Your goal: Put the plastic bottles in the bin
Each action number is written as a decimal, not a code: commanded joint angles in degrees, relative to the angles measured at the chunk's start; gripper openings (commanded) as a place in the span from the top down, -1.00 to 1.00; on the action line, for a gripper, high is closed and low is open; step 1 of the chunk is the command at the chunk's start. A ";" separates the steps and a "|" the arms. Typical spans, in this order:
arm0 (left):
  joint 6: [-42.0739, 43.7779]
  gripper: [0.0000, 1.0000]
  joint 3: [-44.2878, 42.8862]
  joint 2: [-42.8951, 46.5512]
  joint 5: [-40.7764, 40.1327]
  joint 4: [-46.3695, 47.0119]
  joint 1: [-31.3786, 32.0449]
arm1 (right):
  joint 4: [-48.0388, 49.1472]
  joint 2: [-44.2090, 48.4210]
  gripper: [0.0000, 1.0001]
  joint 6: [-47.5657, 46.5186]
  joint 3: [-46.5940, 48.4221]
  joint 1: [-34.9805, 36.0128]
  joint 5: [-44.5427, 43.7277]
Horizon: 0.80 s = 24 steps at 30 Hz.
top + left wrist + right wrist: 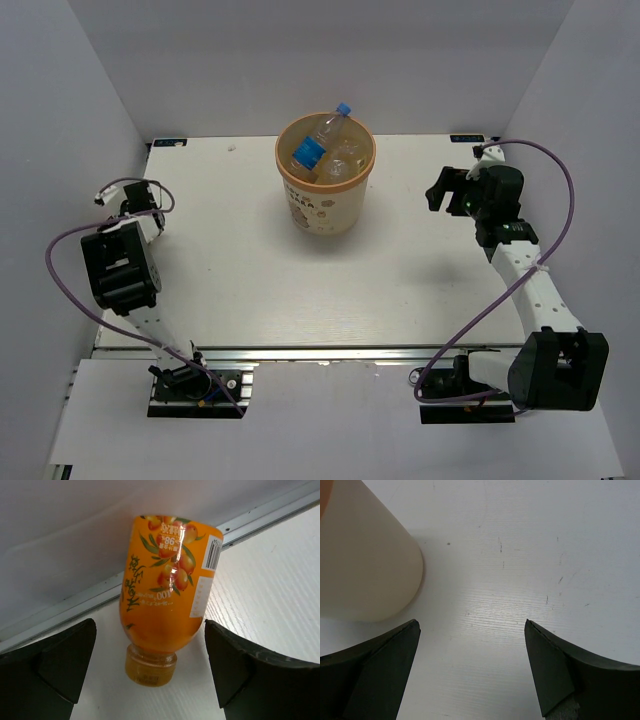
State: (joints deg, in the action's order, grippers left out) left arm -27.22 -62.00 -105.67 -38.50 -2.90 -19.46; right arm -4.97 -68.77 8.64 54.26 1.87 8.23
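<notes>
The tan bin (pixel 325 190) stands at the back middle of the table and holds several clear plastic bottles; one with a blue cap and label (pixel 325 140) sticks up over the rim. An orange juice bottle (pixel 165 585) with an orange cap lies on the table between the fingers of my left gripper (pixel 150 665), cap toward the camera. The jaws are open and apart from it on both sides. In the top view my left gripper (pixel 140 200) is at the table's left edge and hides that bottle. My right gripper (pixel 440 188) is open and empty, right of the bin, whose wall (pixel 365 560) shows in the right wrist view.
A metal rail (pixel 75 605) and a white wall run just behind the orange bottle at the table's left edge. White walls enclose the table on three sides. Purple cables loop from both arms (pixel 560 180).
</notes>
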 commanded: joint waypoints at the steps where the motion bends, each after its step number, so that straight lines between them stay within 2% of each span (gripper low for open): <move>1: -0.02 -0.96 -4.53 -2.94 1.94 2.28 -1.63 | -1.00 0.57 -0.79 0.85 2.96 -0.29 0.04; 4: -1.69 -0.85 -8.04 -6.56 1.94 -1.67 -2.25 | -1.00 1.62 -0.79 0.85 3.04 -0.29 -0.49; 6: -2.48 -0.69 -8.40 -6.22 1.59 -2.90 -2.33 | -1.09 1.89 -0.79 0.76 3.13 -0.29 -0.58; 8: -3.79 -0.39 -7.53 -4.29 2.11 -2.64 -2.25 | -1.27 2.15 -0.79 0.93 3.13 -0.29 -0.67; 9: -4.59 -0.09 -6.74 -2.98 3.85 -3.16 -2.25 | -1.35 2.33 -0.79 1.02 3.13 -0.20 -0.84; 10: -5.03 -0.01 -6.56 -0.44 5.70 -3.95 -2.25 | -1.36 2.59 -0.79 1.02 3.13 -0.29 -0.93; 13: -5.47 0.07 -4.98 6.05 9.05 -3.61 -0.06 | -1.01 2.85 -0.79 1.46 2.87 -0.29 -0.67; 16: -1.97 0.14 -7.07 10.47 14.30 -3.08 5.03 | -1.09 3.03 -0.79 1.55 2.78 -0.29 -0.06; 18: 0.23 0.17 -9.71 13.90 14.94 -5.62 10.74 | -1.18 3.29 -0.79 1.38 2.69 -0.29 -0.14; 21: 1.29 0.18 -15.51 17.94 22.21 -7.56 17.25 | -1.09 3.82 -0.79 1.38 2.43 -0.29 0.21; 24: -0.20 0.12 -19.73 20.15 34.52 -6.34 23.67 | -0.39 4.52 -0.79 1.73 1.38 -0.29 0.91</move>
State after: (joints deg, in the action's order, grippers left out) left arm -27.81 -77.76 -90.13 -16.73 -9.21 0.25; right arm -7.09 -66.41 9.69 54.63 1.89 7.97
